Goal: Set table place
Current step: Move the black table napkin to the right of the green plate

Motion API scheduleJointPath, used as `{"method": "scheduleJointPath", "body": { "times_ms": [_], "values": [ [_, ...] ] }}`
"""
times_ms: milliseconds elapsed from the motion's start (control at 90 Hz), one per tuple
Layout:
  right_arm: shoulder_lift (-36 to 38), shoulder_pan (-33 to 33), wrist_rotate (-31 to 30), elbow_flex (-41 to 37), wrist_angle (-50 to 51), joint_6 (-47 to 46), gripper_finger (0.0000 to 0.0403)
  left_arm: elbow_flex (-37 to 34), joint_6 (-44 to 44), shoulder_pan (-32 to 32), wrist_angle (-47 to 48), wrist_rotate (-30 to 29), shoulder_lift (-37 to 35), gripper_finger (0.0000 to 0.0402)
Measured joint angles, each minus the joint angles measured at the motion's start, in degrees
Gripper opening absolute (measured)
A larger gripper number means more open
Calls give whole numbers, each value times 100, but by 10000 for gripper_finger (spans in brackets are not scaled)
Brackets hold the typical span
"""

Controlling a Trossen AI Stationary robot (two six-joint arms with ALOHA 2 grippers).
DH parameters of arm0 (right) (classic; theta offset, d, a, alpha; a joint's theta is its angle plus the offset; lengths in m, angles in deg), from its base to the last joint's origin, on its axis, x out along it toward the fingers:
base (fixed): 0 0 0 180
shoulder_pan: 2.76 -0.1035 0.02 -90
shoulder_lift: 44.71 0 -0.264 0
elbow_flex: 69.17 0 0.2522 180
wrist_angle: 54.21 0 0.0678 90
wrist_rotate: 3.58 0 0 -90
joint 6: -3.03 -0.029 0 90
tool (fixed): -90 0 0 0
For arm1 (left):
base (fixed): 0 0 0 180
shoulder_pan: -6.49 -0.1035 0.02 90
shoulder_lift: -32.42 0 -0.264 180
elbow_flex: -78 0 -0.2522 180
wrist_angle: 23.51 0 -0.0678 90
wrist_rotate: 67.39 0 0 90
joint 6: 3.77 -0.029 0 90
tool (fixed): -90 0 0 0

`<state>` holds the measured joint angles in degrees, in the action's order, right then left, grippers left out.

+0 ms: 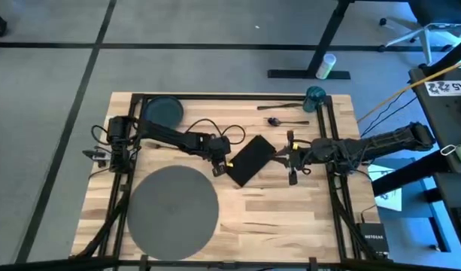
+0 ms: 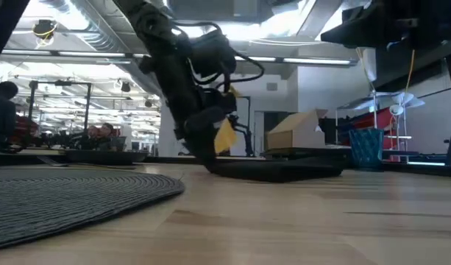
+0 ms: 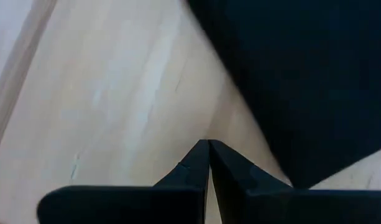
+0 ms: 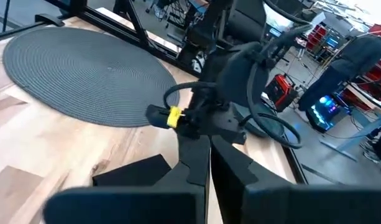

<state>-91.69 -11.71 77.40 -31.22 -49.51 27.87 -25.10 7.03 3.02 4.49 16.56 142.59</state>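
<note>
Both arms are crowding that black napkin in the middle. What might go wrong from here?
The left gripper and right gripper, both shut, flank the black napkin; they might bump each other across it. With fingers closed beside the napkin's corner, the left may just push it along the table, not lift it toward the placemat.

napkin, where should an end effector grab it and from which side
Probably at a corner or thin edge. The black napkin lies flat on the table, so pinching its middle from above looks hard. The left end effector sits shut at its near-left corner, a fair place to lift an edge from that side.
</note>
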Motion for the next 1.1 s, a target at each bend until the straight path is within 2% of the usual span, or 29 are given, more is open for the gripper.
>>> {"method": "scheduleJointPath", "body": {
  "times_ms": [122, 356, 667, 844, 989, 1100],
  "values": [
    [0, -1, -35, 0, 5, -68, 0, 0, 229, 232, -249, -32, 13, 0],
    [0, -3, -37, 0, 32, -273, 0, -8, 677, 879, -604, 288, 14, 0],
    [-121, -3, -151, 0, 216, -630, 0, -9, 1023, 1641, -1196, -421, 16, 0],
    [-506, -3, -377, 1, 282, -1089, 0, -7, 1063, 1834, -1674, -533, 13, 0],
    [-968, -3, -831, 2, 605, -1976, 0, 112, 1100, 2004, -1354, -934, 9, 0],
    [-1340, -3, -1215, -2, 972, -2566, 0, 347, 1175, 1979, -668, -1283, 2, 0]
  ]
}}
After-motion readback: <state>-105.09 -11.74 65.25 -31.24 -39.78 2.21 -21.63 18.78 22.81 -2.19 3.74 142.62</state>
